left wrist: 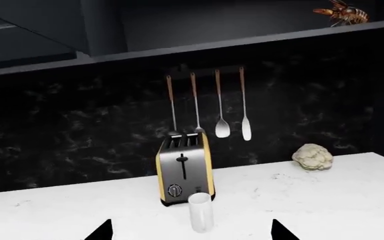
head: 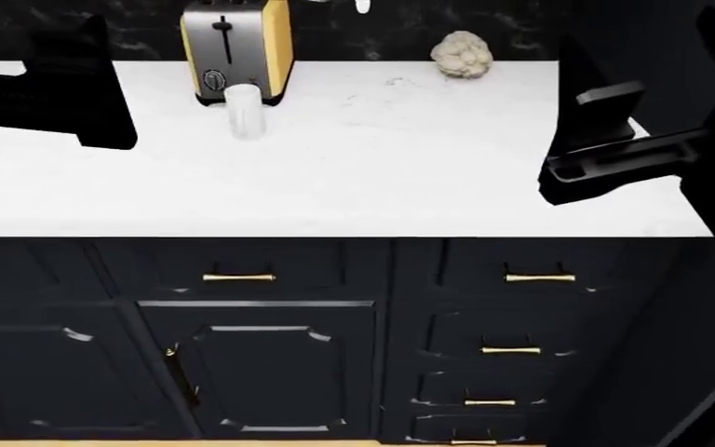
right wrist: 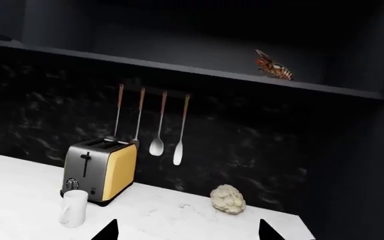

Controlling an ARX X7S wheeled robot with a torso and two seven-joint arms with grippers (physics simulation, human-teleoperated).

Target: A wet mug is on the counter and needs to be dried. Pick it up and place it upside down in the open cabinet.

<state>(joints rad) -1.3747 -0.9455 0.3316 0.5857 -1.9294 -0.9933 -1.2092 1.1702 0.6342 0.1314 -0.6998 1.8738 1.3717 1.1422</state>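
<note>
The white mug (left wrist: 201, 212) stands upright on the white marble counter (left wrist: 325, 200), just in front of the toaster. The head view shows the mug (head: 245, 110) at the back left of the counter (head: 395, 177). My left gripper (left wrist: 192, 236) is open, its two dark fingertips spread wide on either side of the mug and short of it. My right gripper (right wrist: 186, 235) is open too, with only bare counter (right wrist: 172, 220) between its tips; the mug (right wrist: 73, 208) lies well off to one side. The open cabinet (right wrist: 178, 45) is a dark recess above the backsplash.
A steel and yellow toaster (head: 236, 48) stands right behind the mug. A cauliflower (head: 462, 54) lies at the back right. Several utensils (left wrist: 221, 105) hang on the dark wall. An orange-brown striped lobster sits on the cabinet shelf. Dark drawers (head: 506, 317) lie below the counter.
</note>
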